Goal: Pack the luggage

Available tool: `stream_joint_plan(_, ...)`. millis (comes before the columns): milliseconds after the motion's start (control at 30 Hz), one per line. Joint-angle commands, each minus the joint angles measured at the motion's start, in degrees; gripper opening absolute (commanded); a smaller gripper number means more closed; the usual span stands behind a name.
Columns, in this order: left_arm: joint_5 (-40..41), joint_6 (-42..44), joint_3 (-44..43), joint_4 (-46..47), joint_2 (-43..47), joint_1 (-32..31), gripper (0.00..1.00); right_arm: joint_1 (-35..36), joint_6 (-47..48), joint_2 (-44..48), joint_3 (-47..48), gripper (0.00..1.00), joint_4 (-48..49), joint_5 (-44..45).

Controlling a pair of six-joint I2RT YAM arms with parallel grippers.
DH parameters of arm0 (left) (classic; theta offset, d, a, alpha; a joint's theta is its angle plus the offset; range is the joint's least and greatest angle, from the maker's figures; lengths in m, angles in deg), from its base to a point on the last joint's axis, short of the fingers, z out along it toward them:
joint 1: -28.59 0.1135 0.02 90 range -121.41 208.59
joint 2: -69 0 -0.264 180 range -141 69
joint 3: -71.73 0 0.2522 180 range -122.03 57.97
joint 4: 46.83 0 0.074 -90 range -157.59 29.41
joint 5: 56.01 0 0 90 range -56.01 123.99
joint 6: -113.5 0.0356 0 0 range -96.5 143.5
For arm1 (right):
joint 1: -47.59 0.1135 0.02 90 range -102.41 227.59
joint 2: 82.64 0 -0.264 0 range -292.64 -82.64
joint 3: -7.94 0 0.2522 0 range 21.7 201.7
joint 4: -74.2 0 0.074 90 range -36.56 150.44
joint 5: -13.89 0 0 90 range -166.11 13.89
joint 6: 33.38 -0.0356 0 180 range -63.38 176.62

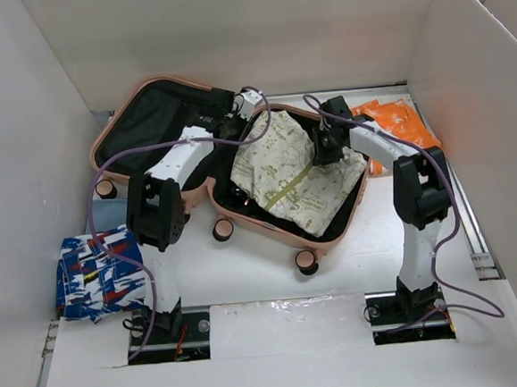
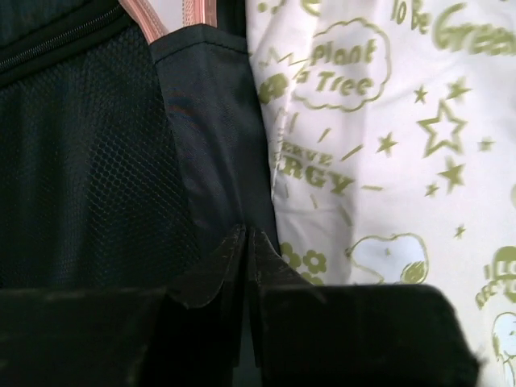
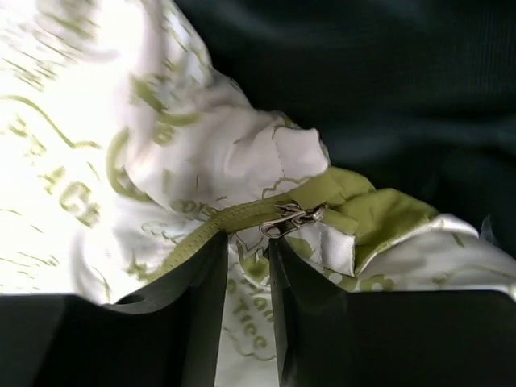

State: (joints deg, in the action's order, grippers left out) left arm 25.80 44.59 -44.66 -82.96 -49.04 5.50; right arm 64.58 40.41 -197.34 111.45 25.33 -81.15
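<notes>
White surface (image 1: 274,282), white walls (image 1: 227,26). Centre: open luggage (image 1: 145,122), printed bag (image 1: 279,169) inside. Right: orange packet (image 1: 400,119). Left: blue patterned cloth (image 1: 99,273). My left hand (image 2: 246,234) closed at lining (image 2: 89,177); my right hand (image 3: 246,242) narrow at the bag's zip (image 3: 290,216).

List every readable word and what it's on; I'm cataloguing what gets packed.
"Plant a Tree": in a cloud outline on the white-and-green bag.
"...o Be Gree...": same bag, cut off at the picture's top edge.
"...ERVE / ...RGY": same bag, start hidden.
Remaining print: too blurred or cropped to read.

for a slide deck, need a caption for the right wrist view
Right gripper at the green zipper of a white printed pouch inside the black-lined luggage
</notes>
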Motion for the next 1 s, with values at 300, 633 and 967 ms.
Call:
stream_joint_plan(300, -5.4, -5.3, 8.2, -8.7, 7.8, -3.0, 0.3, 0.8, 2.9, -6.3, 14.0, 0.28, 10.7, -4.6)
stream_joint_plan(633, -5.6, -3.2, 0.4, -12.2, 5.7, -7.5, 0.64, -3.4, 6.3, 7.6, 5.5, 0.63, 2.8, -0.8)
stream_joint_plan(967, 7.7, -11.2, -4.3, -13.5, -5.3, -4.8, 0.77, -13.8, 8.2, 17.2, 12.2, 0.81, -6.1, -4.5)
